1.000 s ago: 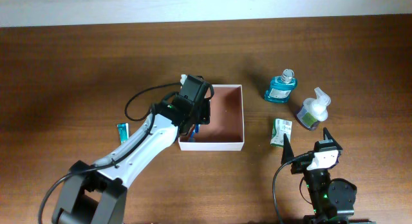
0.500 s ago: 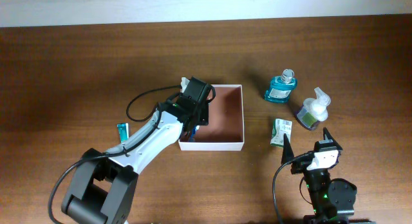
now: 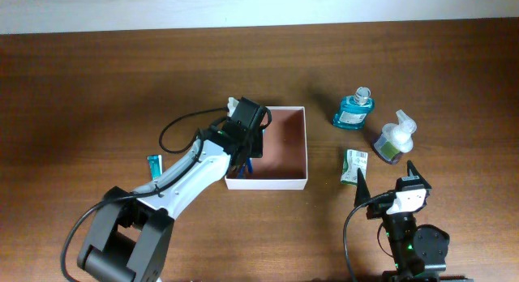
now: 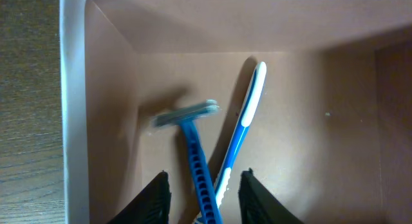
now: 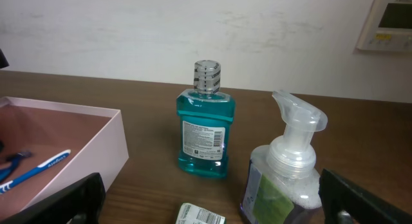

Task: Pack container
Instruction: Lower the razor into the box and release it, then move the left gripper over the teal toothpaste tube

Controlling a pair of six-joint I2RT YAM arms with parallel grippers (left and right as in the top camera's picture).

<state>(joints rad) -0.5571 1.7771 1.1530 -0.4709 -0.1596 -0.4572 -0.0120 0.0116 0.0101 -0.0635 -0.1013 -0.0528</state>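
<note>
Now the left gripper (image 4: 202, 188) hangs over the container (image 3: 272, 183), jaws spread and holding nothing. A razor (image 4: 192, 137) and a toothbrush (image 4: 250, 98) lie inside. Placing looks finished. Next the left gripper should fetch the toothpaste tube to the container's left.

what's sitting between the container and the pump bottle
A small green-and-white packet lies flat between the container and the pump bottle; the overhead view shows it best.
</note>
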